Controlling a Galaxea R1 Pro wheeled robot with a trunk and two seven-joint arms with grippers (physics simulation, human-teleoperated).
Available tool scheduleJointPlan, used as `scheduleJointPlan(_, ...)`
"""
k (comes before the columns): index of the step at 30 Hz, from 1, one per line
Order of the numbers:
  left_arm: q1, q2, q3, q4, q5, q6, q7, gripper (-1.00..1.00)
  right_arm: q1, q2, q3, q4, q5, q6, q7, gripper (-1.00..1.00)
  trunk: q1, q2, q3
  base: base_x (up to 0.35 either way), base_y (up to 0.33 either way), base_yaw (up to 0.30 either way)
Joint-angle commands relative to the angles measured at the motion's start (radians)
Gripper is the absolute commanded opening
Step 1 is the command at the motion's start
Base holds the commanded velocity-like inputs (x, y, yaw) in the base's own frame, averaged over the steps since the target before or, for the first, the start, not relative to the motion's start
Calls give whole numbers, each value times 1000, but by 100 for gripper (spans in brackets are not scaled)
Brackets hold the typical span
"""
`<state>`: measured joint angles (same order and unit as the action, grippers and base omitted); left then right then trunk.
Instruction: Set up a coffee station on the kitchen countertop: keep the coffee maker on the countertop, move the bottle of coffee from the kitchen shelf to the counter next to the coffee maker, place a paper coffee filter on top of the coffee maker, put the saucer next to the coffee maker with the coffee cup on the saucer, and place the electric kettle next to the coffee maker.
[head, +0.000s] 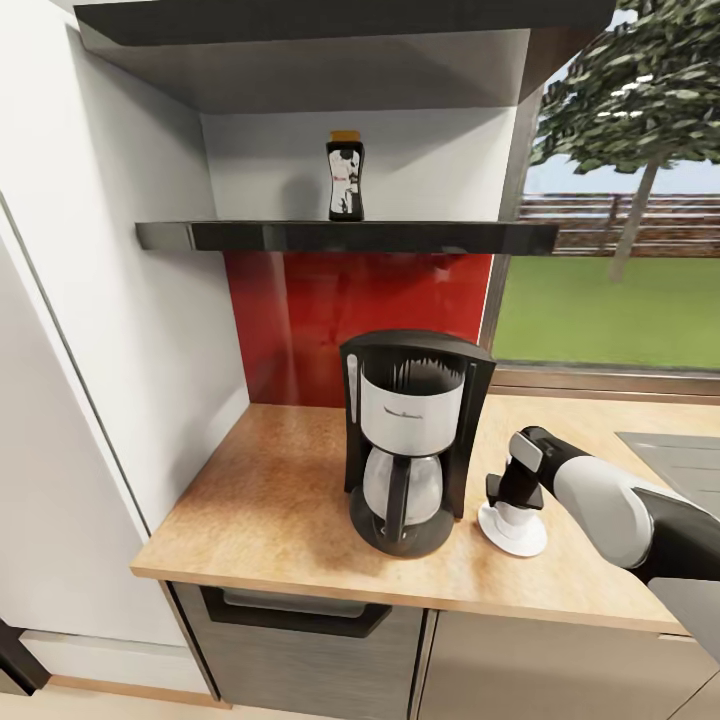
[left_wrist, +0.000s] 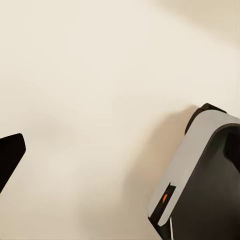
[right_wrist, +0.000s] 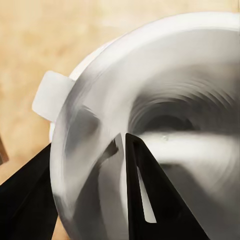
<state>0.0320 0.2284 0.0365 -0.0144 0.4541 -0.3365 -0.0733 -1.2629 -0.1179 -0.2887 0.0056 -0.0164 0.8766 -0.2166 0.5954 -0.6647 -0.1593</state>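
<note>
Progress is partial. Coffee maker (head: 410, 440) stands on the countertop (head: 270, 500); the saucer (head: 513, 532) lies just beside it with the cup (right_wrist: 150, 130) on it. Coffee bottle (head: 344, 178) remains on the shelf (head: 350, 236). Filter and kettle placement cannot be confirmed. Right gripper (right_wrist: 90, 165) pinches the cup's wall, one finger inside and one outside, directly above the saucer. Left gripper's opening cannot be judged.

— What's on the kitchen countertop (head: 270, 500)?

— The coffee maker (head: 410, 440) stands upright near the front edge. Just to its right lies the saucer (head: 513, 540), apart from it, with what looks like the coffee cup (head: 512, 516) on it, mostly hidden.

— And the kitchen shelf (head: 350, 236)?

— The bottle of coffee (head: 345, 176), upright near the middle.
</note>
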Motion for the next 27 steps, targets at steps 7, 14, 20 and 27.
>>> scheduleJointPlan(7, 0, 0, 3, -1, 8, -1, -8, 100, -1, 0, -9, 1, -4, 2, -7, -100, 0, -1, -1, 0, 0, 0)
scheduleJointPlan(14, 0, 0, 3, -1, 8, -1, -7, 100, -1, 0, -10, 1, -6, 4, -6, -100, 8, -15, -8, 0, 0, 0)
scheduleJointPlan(20, 0, 0, 3, -1, 8, -1, -7, 100, -1, -2, -10, 1, -7, 4, -6, -100, 31, -57, -26, 0, 0, 0)
scheduleJointPlan(27, 0, 0, 3, -1, 8, -1, -7, 100, -1, -3, -10, 1, -6, 4, -6, -100, 58, -106, -48, 0, 0, 0)
